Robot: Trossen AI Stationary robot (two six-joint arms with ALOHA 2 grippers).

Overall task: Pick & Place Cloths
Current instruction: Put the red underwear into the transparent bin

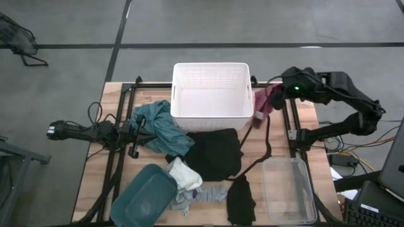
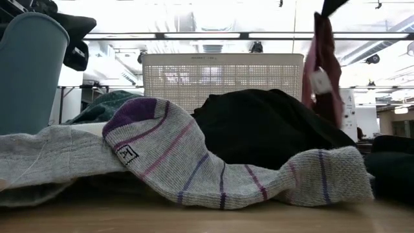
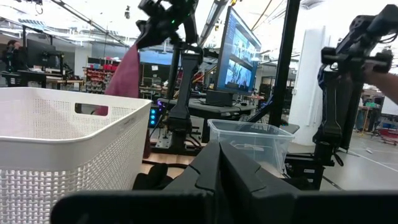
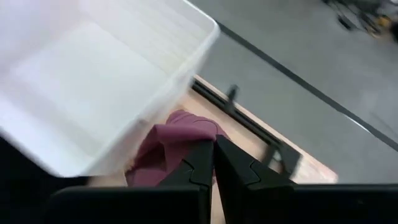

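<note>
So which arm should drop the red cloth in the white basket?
The right one, probably. Its tool is shut on the maroon cloth, hanging just beside the basket. The left tool sits low by the teal cloth, holding nothing.

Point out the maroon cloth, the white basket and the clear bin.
maroon cloth (image 1: 263, 103), high view, hanging fabric below the right gripper.
white basket (image 1: 211, 112), high view, near wall.
clear bin (image 1: 308, 189), high view, right rim.
</note>
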